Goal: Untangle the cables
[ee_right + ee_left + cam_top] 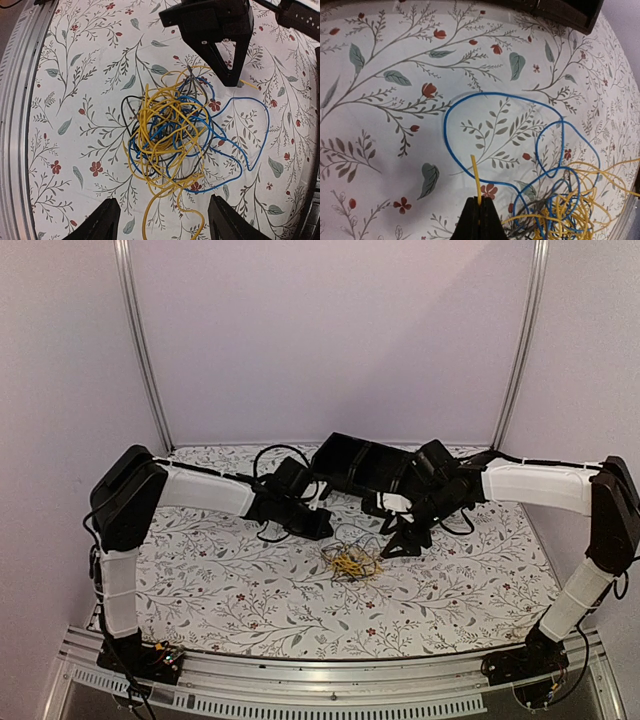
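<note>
**Left wrist view.** My left gripper is pinched shut on the end of a yellow wire, which stands up from between the fingers. A blue wire lies in a wide loop on the cover beyond.

**Right wrist view.** My right gripper hangs with its fingers spread wide, holding nothing, above the cables, a yellow, blue and black tangle.

**Top view.** Only this view shows the whole setting. The tangle lies mid-table between both grippers, with a black tray behind it at the far edge. The table bears a floral cover. Pale walls and metal posts enclose it.
</note>
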